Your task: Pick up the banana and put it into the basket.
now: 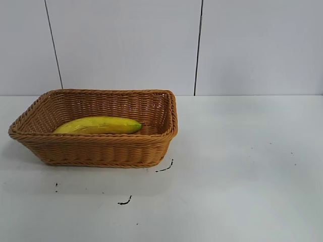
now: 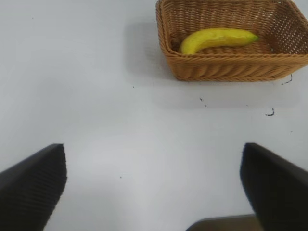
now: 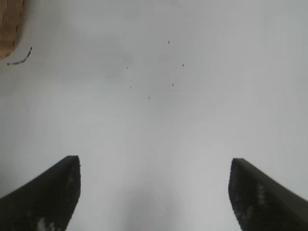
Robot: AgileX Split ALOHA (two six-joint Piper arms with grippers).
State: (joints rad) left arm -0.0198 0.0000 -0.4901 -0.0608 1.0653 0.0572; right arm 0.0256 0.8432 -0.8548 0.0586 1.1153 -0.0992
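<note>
The yellow banana [image 1: 98, 125] with a greenish tip lies inside the tan wicker basket [image 1: 96, 150] at the table's left. It also shows in the left wrist view [image 2: 217, 38], lying in the basket [image 2: 226, 67]. My left gripper [image 2: 154, 156] is open and empty over bare table, well away from the basket. My right gripper [image 3: 155, 166] is open and empty over bare table; a corner of the basket [image 3: 9, 24] shows far off. Neither arm appears in the exterior view.
Small black marks lie on the white table in front of the basket [image 1: 125, 201], and one [image 1: 165, 167] sits by its corner. A white panelled wall [image 1: 126, 45] stands behind the table.
</note>
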